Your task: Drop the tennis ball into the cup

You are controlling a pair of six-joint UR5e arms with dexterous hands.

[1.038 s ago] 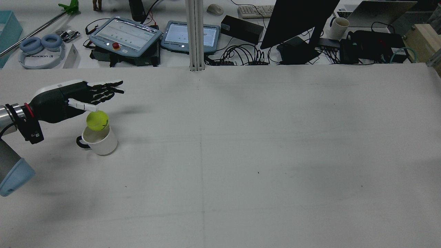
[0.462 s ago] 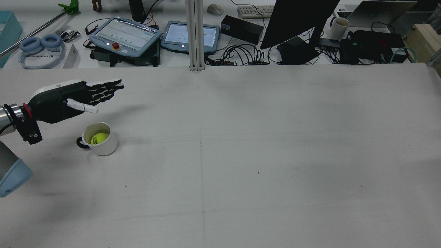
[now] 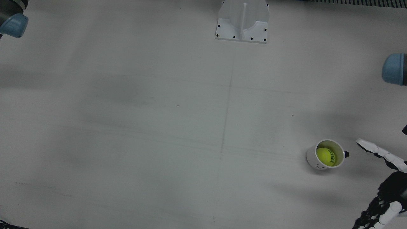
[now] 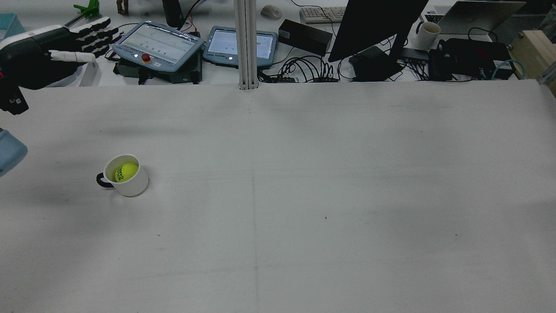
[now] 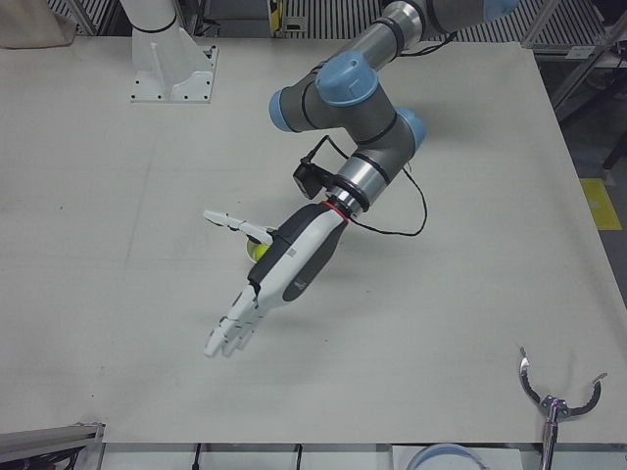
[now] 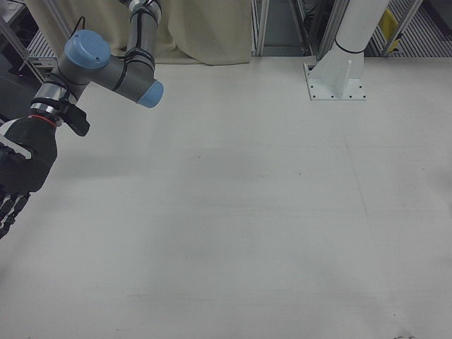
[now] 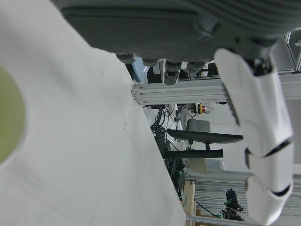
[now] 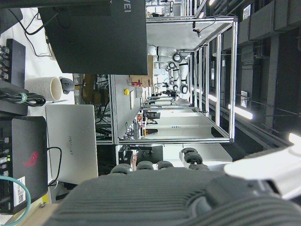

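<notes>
- Ball is now lying at the bottom of the cup; a second ago we were seeing it perched at the rim under our left hand, and half a second ago it was already down inside.
- We are reading that as the drop done: from above, the ball is sitting fully below the cup's rim, and the cup is standing upright on the table, dark handle pointing toward the left arm.
- We are making out dark print on the ball, but it is too small for us to read.
- Our left hand is rising and pulling back; it was hovering just over the cup and is now well apart from it, high at the rear view's upper left.
- That hand is holding nothing, fingers stretched out and spread, as the left-front view is also showing.
- Our right hand is hanging off the table's far side, apparently empty; we cannot tell how its fingers are set.
- Farther off, on the desk behind, the lettering on the headphones is hidden by our left hand; we cannot read it.
- In the right hand view, a laptop lid is showing faint lettering we cannot make out.
</notes>
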